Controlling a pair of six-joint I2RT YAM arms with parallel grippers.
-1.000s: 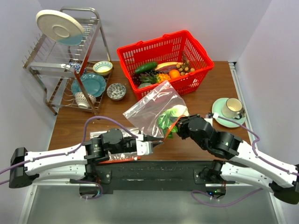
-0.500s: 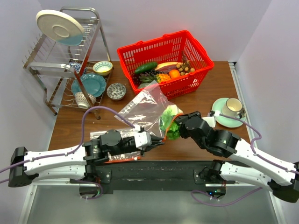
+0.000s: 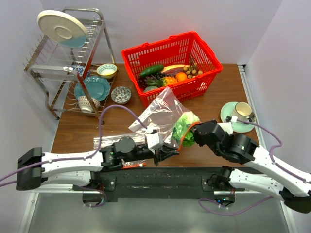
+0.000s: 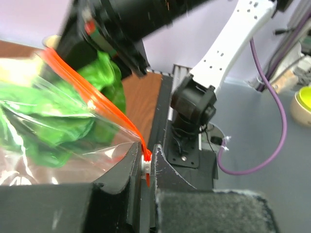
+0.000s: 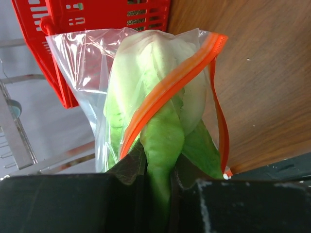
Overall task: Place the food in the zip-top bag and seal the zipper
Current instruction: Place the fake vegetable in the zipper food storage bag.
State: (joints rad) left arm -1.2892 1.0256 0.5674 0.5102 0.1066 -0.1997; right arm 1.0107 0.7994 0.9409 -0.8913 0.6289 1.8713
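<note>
The napa cabbage [image 5: 163, 141] is mostly inside the zip-top bag [image 3: 158, 111], which is over the near middle of the tabletop [image 3: 73, 128], just on the near side of the red basket [image 3: 194, 87]. My right claw [image 5: 158, 165] is closed on its green leaves at the bag mouth. My left claw [image 4: 146, 162] pinches the zipper [image 4: 97, 99] at its white-tab end.

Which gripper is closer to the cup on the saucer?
Right. The right gripper, shut on the cabbage, is nearer the cup; the left gripper, pinching the zipper, sits farther off.

Pale-green napa cabbage [image 5: 163, 141] sits partly inside clear zip-top bag [image 3: 158, 109], orange zipper [image 5: 171, 83] unsealed.
</note>
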